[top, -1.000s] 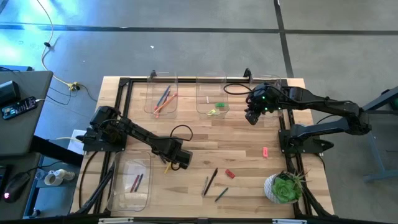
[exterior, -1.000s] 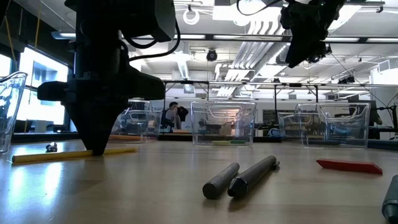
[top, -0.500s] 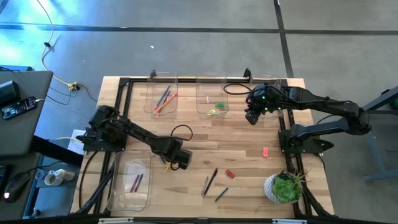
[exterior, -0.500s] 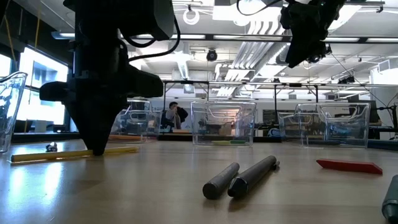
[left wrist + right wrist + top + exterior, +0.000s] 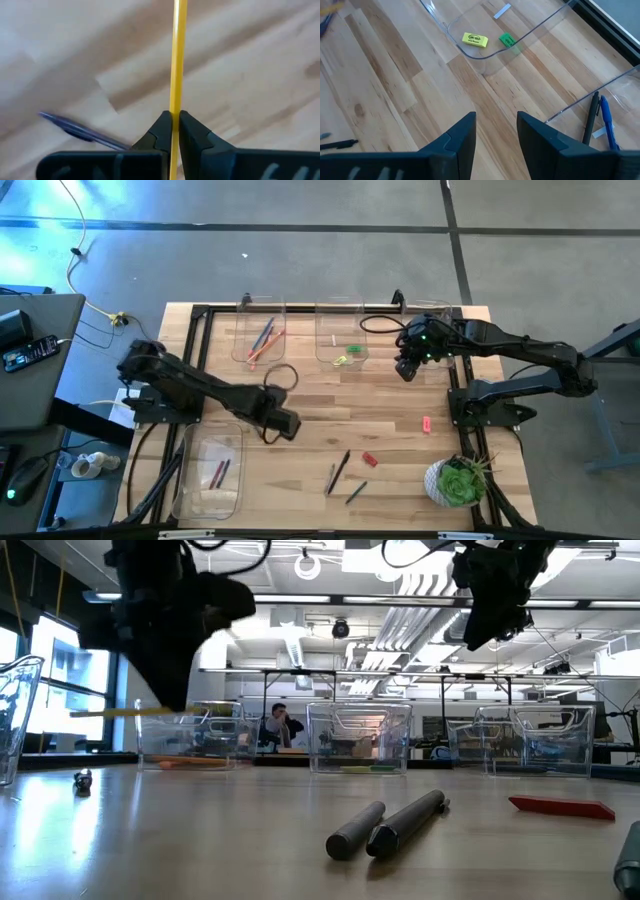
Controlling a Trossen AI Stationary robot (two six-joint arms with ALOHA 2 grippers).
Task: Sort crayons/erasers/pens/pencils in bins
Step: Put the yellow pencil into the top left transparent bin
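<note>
My left gripper (image 5: 283,423) is shut on a yellow pencil (image 5: 177,55) and hangs above the table's middle left. The low view shows the pencil (image 5: 120,712) level and above the tabletop. My right gripper (image 5: 405,368) is open and empty, hanging in the air near the far right bin (image 5: 432,320), which holds pens (image 5: 600,116). The far left bin (image 5: 262,335) holds pencils. The far middle bin (image 5: 340,338) holds a yellow eraser (image 5: 475,39) and a green eraser (image 5: 507,40). The long near-left bin (image 5: 210,475) holds crayons. My left gripper pinches the yellow pencil's shaft (image 5: 174,111) between its two fingers. The fingers come from above, pointing down, and lie across the pencil. The pencil is lifted clear of the table and stays level, with a long part (image 5: 110,712) sticking out to one side.
Dark pens (image 5: 338,470) and a further one (image 5: 356,492) lie loose near the front middle, also in the low view (image 5: 385,825). A red eraser (image 5: 369,459) and a pink eraser (image 5: 427,423) lie to the right. A potted plant (image 5: 458,482) stands at the near right corner.
My left gripper has gone up and a little toward the table's far left with the yellow pencil. The pencil lay on the table before and now hangs level, clear of it. My right gripper has kept still.
</note>
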